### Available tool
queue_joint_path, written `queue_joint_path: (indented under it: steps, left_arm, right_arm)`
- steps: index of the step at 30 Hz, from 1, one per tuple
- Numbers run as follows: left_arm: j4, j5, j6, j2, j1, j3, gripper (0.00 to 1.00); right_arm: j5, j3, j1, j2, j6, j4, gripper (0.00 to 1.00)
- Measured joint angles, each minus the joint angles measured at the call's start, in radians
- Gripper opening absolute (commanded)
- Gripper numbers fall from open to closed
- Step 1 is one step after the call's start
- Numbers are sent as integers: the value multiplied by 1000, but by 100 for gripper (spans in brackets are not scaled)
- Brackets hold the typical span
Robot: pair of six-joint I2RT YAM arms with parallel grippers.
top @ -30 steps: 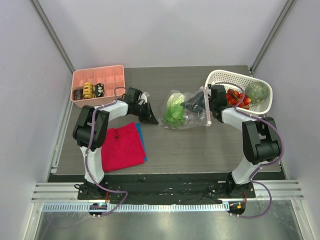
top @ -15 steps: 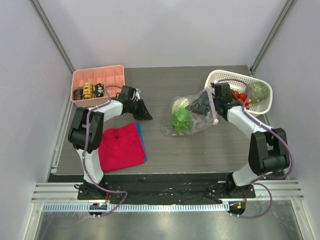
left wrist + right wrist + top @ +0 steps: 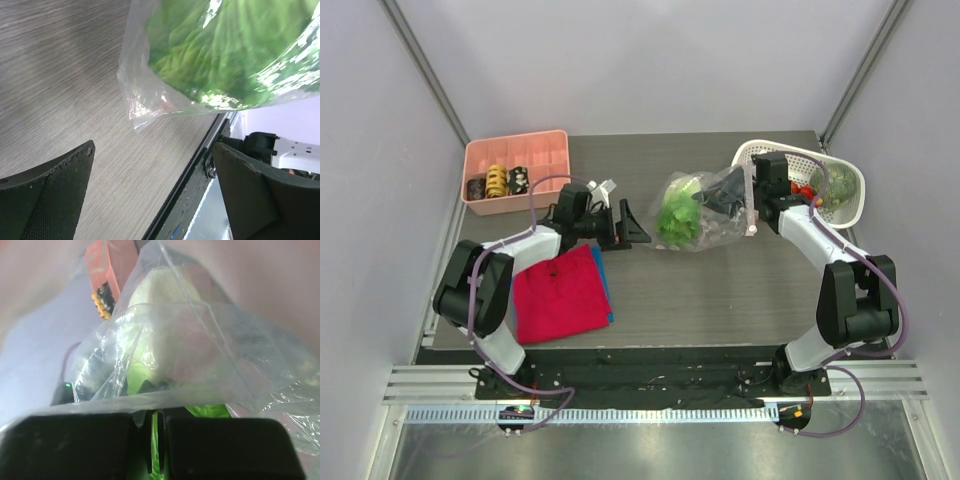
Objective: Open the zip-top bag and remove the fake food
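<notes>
Right arm (image 3: 807, 232) is holding the zip-top bag (image 3: 710, 205) above the table (image 3: 720, 290).
Its jaws are pinching the bag's edge, nearly closed, beside the basket (image 3: 790, 151); left arm (image 3: 525, 245) is stretching toward it, jaws spread wide, empty.

zip-top bag (image 3: 712, 200) mid-table, green leafy food (image 3: 676, 218) inside, right gripper (image 3: 752, 203) pinching its zip edge beside white basket (image 3: 782, 150), left gripper (image 3: 632, 227) spread wide near bag, red cloth (image 3: 560, 295) nearer bases
</notes>
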Motion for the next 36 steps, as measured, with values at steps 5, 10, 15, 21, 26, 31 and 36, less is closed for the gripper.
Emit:
queue_joint_path:
  steps: [5, 10, 15, 21, 26, 31, 36]
  left_arm:
    - [249, 52, -148, 70, 1, -57, 89]
    - [536, 76, -333, 176, 1, -66, 62]
    - [716, 88, -456, 227, 1, -66, 1]
    - [691, 35, -432, 217, 7, -66, 0]
    - [354, -80, -274, 145, 12, -19, 0]
    - [121, -179, -167, 135, 22, 42, 0]
    - [-21, -229, -145, 136, 37, 57, 0]
  right_arm:
    - [-33, 5, -4, 20, 86, 46, 1]
    - [-59, 5, -4, 20, 131, 65, 1]
    - [-65, 5, -8, 20, 150, 76, 1]
    - [-67, 5, -10, 20, 137, 72, 1]
    - [-34, 16, -16, 17, 50, -21, 1]
    - [17, 74, -15, 4, -70, -161, 1]
    - [33, 92, -5, -39, -179, -301, 1]
